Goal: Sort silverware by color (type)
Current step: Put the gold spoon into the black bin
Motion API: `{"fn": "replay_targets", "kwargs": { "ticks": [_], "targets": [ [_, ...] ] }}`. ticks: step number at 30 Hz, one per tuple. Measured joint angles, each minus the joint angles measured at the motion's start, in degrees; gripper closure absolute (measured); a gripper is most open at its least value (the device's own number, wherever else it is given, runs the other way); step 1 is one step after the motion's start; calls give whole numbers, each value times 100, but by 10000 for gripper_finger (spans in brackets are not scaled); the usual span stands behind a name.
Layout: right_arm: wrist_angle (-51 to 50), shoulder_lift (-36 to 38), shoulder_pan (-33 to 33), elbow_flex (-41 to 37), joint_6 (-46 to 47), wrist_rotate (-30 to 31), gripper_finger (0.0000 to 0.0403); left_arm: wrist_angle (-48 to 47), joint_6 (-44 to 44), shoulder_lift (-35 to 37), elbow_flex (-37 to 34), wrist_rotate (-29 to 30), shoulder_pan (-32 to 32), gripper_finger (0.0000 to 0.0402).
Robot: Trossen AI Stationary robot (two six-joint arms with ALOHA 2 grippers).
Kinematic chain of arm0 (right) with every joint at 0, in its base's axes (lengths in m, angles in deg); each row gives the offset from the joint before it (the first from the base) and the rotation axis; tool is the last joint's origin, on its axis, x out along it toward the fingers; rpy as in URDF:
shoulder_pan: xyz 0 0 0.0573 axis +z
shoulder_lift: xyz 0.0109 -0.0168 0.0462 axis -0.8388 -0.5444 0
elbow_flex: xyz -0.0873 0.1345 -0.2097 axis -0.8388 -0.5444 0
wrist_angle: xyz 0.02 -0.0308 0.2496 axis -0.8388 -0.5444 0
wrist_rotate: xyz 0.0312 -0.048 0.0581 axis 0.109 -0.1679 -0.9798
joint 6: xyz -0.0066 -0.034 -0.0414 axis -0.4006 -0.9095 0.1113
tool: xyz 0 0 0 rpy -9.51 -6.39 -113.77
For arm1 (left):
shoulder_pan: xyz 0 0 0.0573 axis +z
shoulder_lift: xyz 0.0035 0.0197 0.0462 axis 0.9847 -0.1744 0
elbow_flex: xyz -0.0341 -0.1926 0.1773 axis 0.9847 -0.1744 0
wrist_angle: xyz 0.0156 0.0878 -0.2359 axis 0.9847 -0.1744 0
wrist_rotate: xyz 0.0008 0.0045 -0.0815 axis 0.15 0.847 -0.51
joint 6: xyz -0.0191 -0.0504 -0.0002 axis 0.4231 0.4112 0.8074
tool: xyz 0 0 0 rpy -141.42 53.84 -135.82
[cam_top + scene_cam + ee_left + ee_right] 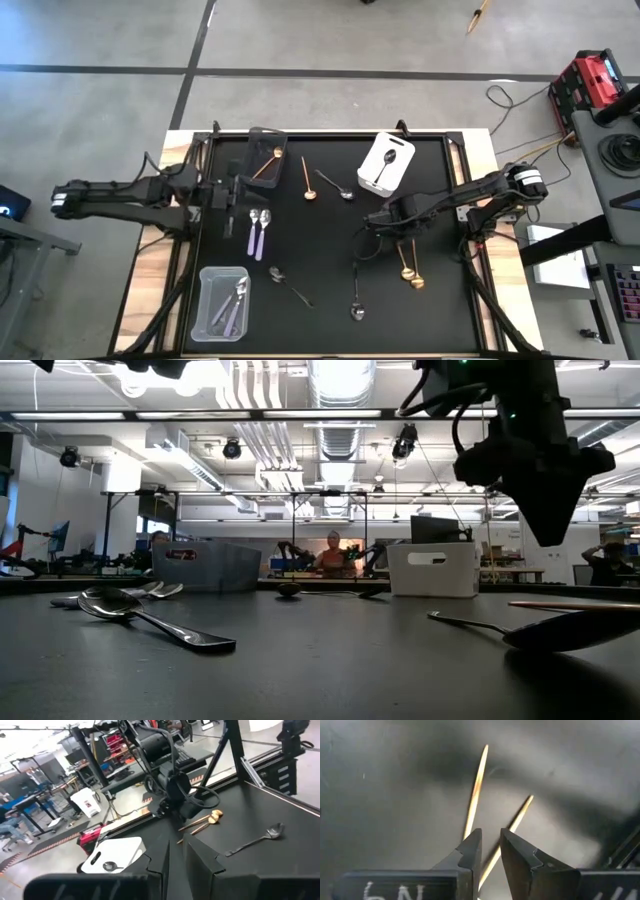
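Observation:
Two all-gold spoons (410,268) lie side by side on the black mat; their handles (476,795) show in the right wrist view. My right gripper (372,226) (548,510) (491,851) hangs above the mat just left of them, fingers nearly together, holding nothing. My left gripper (232,202) (176,855) waits beside the dark bin (266,152), also narrow and empty. That bin holds one gold spoon (266,165). Another gold spoon (309,181), two lilac-handled spoons (258,233) and dark spoons (335,185) (290,286) (357,297) lie flat on the mat.
A clear bin (222,302) near the front left holds lilac-handled spoons. A white bin (386,162) at the far right holds a dark spoon. The mat (330,245) has bare room in its middle. People and benches stand in the room beyond the table.

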Motion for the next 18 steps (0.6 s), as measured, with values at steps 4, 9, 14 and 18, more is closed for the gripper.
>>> {"fn": "replay_targets", "kwargs": {
  "ticks": [4,9,14,18],
  "targets": [
    [0,0,2,0,34,-167,342,-76,-2,106,-2,-2,-2,364],
    [21,0,0,0,105,-269,340,-252,-41,157,-7,0,-2,364],
    [77,0,0,0,151,-266,308,-356,-33,159,-4,2,-2,364],
    [123,0,0,0,146,-221,267,-334,-33,163,-4,4,-2,364]
  ]
}}
